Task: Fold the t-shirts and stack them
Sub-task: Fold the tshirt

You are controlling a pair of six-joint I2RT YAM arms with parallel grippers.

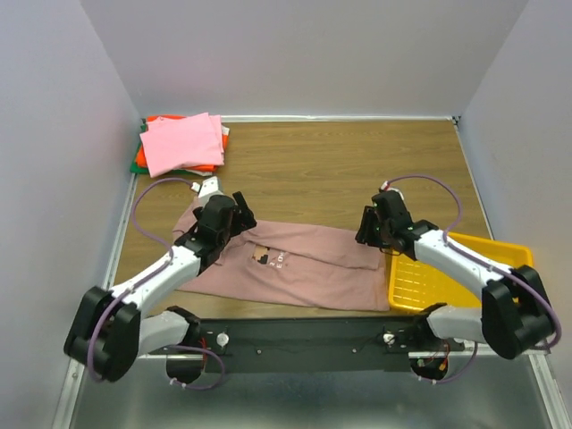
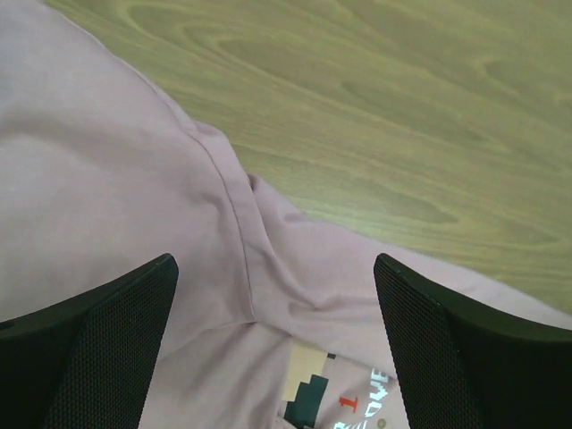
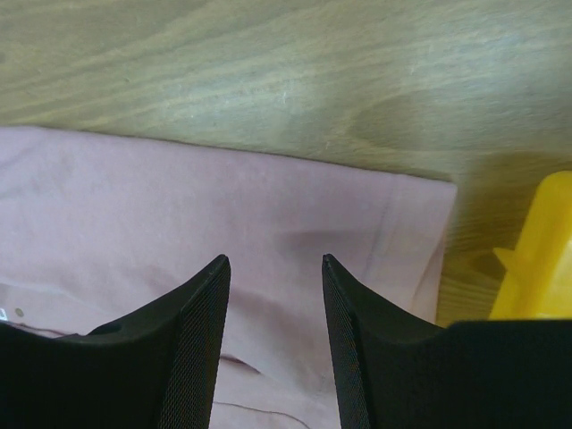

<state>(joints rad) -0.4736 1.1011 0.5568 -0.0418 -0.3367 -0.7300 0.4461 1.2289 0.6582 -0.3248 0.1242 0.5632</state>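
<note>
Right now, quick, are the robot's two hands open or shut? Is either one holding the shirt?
Left gripper: open wide over the mauve t-shirt, holding nothing.
Right gripper: open, holding nothing.

Mauve t-shirt [image 1: 313,273] flat mid-table; folded stack [image 1: 183,143] far-left corner; yellow tray [image 1: 413,284] right.

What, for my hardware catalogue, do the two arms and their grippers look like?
The left arm and right arm have white link shells between bulky black joints, each with a thin purple cable looping alongside. The left gripper and right gripper are black, with tapered fingers faced in fine mesh-like texture.
</note>
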